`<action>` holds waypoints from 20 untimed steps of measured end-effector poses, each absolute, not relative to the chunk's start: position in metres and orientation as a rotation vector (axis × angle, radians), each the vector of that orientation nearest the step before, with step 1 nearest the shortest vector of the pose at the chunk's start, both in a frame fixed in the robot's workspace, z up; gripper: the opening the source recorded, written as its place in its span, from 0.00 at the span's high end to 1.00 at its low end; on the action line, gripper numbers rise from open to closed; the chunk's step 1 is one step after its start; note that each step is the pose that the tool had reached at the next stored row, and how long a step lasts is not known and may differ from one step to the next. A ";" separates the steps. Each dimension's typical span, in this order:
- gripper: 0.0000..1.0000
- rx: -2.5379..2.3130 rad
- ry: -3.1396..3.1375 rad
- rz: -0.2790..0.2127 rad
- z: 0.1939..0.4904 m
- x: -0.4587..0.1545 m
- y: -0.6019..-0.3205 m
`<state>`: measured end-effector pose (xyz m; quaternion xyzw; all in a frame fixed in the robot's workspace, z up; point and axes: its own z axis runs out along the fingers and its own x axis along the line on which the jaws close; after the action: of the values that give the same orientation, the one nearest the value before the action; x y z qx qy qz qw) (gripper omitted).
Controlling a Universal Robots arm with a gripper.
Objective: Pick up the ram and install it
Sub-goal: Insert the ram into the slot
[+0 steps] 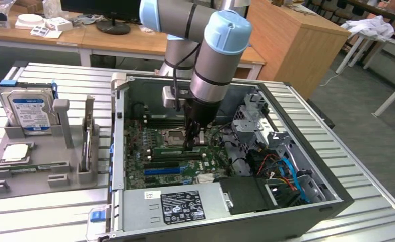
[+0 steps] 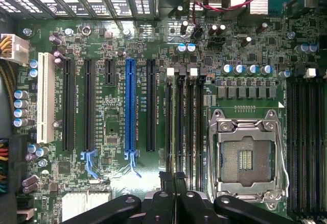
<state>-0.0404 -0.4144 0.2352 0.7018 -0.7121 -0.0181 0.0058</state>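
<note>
The claw [image 2: 173,175] hangs over the motherboard [image 1: 151,166], which lies in the case [image 1: 322,209].

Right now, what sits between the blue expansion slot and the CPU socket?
In the wrist view, between the blue expansion slot and the CPU socket lie one black expansion slot and a bank of memory slots.

The exterior view looks steeply down from a raised, mid-distance spot onto the open computer case [image 1: 305,217] on the slatted tabletop [image 1: 50,217]. The wrist view faces straight down, close over the motherboard [image 2: 112,127]; both share its CPU socket [image 2: 246,157].
</note>
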 end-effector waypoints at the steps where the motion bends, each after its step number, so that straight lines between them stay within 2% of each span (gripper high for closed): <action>1: 0.88 2.197 -2.229 -0.057 0.235 -0.040 -0.414; 20: 0.88 2.197 -2.229 -0.057 0.232 -0.042 -0.415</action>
<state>-0.0415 -0.4146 0.2321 0.7018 -0.7121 -0.0181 0.0057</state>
